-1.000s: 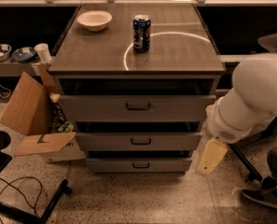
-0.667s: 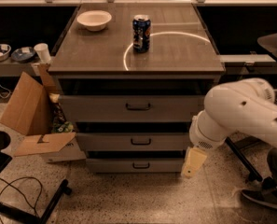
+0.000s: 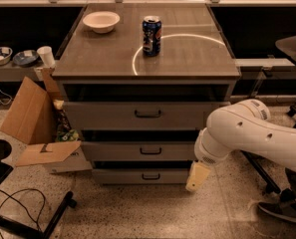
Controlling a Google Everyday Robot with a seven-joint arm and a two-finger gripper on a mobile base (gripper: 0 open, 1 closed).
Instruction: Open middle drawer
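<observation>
The middle drawer (image 3: 137,152) is the grey front with a small dark bar handle (image 3: 151,151), between a taller top drawer (image 3: 107,115) and a short bottom drawer (image 3: 117,176). Its front sits close to the cabinet with a dark gap above it. My white arm (image 3: 247,133) reaches in from the right. My gripper (image 3: 197,177) hangs low, pointing down, at the right end of the bottom drawer front and just below the middle drawer's right corner. It is well right of the handle and holds nothing that I can see.
A blue can (image 3: 151,35) and a white bowl (image 3: 101,21) stand on the cabinet top (image 3: 187,59). An open cardboard box (image 3: 35,128) leans against the cabinet's left side. A chair base (image 3: 48,223) and cables lie at lower left, more chair legs at right.
My arm has swung left and inward across the cabinet's right side. The gripper moved left and now hangs by the right ends of the lower drawers. The drawers have not moved.
</observation>
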